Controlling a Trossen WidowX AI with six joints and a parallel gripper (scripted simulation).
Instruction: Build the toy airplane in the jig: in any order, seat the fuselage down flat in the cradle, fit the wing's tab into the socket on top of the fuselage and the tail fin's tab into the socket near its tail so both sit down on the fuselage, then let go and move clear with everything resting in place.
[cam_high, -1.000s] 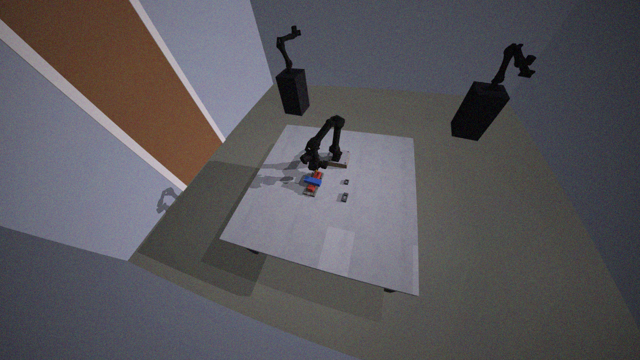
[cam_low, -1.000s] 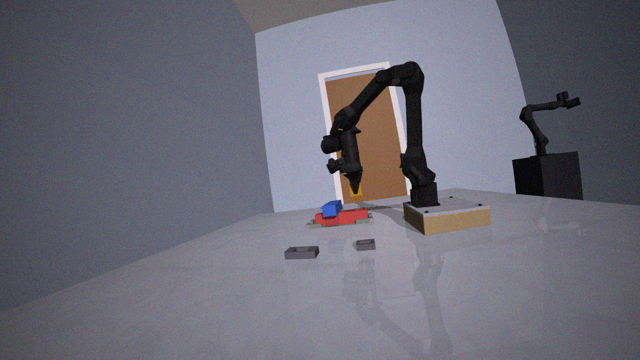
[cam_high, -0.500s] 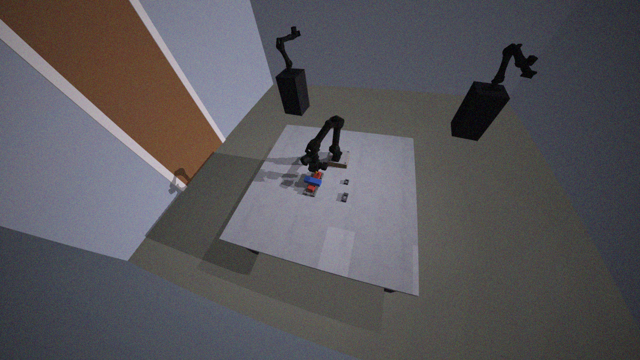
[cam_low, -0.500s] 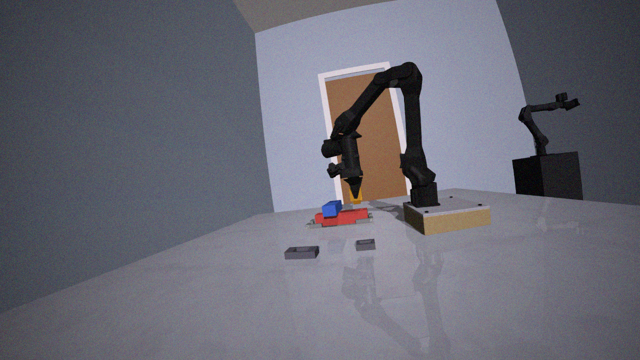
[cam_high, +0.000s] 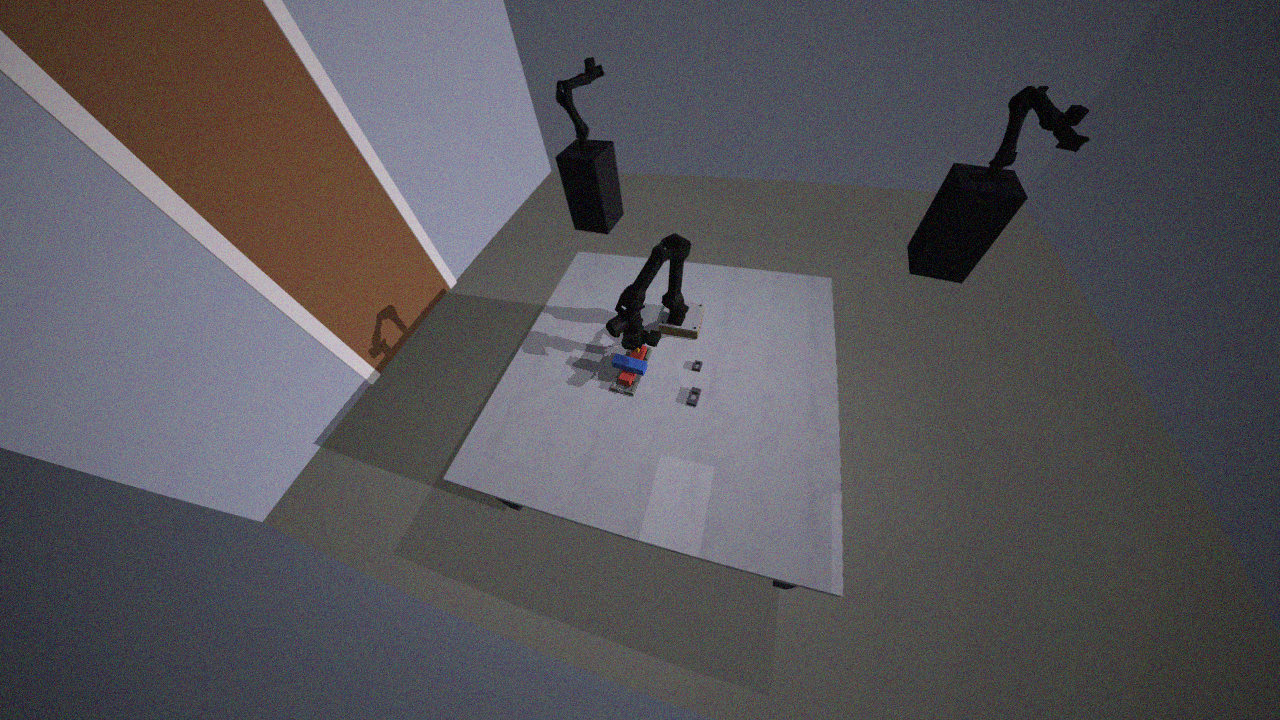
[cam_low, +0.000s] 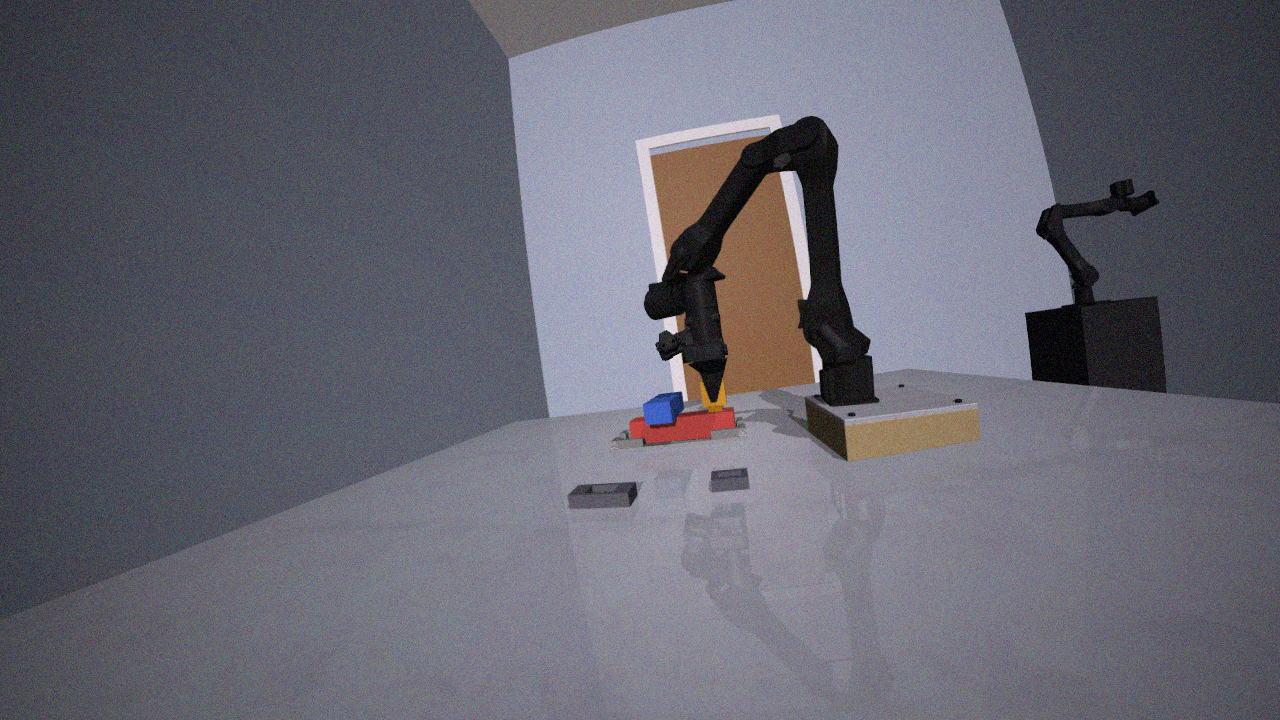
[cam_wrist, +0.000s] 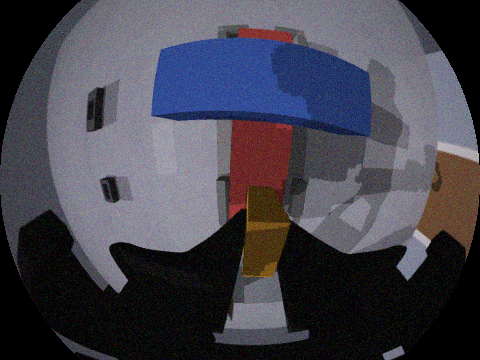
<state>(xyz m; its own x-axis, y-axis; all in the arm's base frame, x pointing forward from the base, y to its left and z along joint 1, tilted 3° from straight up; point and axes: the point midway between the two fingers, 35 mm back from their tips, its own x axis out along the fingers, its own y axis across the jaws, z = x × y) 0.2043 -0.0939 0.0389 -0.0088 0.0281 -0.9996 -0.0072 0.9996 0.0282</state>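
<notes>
The red fuselage (cam_high: 626, 378) (cam_low: 689, 425) (cam_wrist: 260, 155) lies in the grey cradle (cam_low: 631, 442) (cam_wrist: 223, 195). The blue wing (cam_high: 629, 364) (cam_low: 662, 409) (cam_wrist: 225, 80) lies across the top of the fuselage, its tab hidden. My gripper (cam_low: 713, 400) (cam_wrist: 258, 215) is shut on the yellow tail fin (cam_low: 718, 394) (cam_wrist: 265, 247) and holds it upright over the tail end of the fuselage. The fin's lower edge is at or just above the fuselage top. The fingers and fin hide the tail socket, so I cannot tell whether the tab is in it.
Two small dark holders, a larger one (cam_high: 693, 396) (cam_low: 602, 495) (cam_wrist: 95, 109) and a smaller one (cam_high: 696, 365) (cam_low: 729, 480) (cam_wrist: 109, 189), stand on the table beside the cradle. The arm's base board (cam_low: 913, 434) is beyond the tail end. Two other arms stand on black pedestals beyond the table.
</notes>
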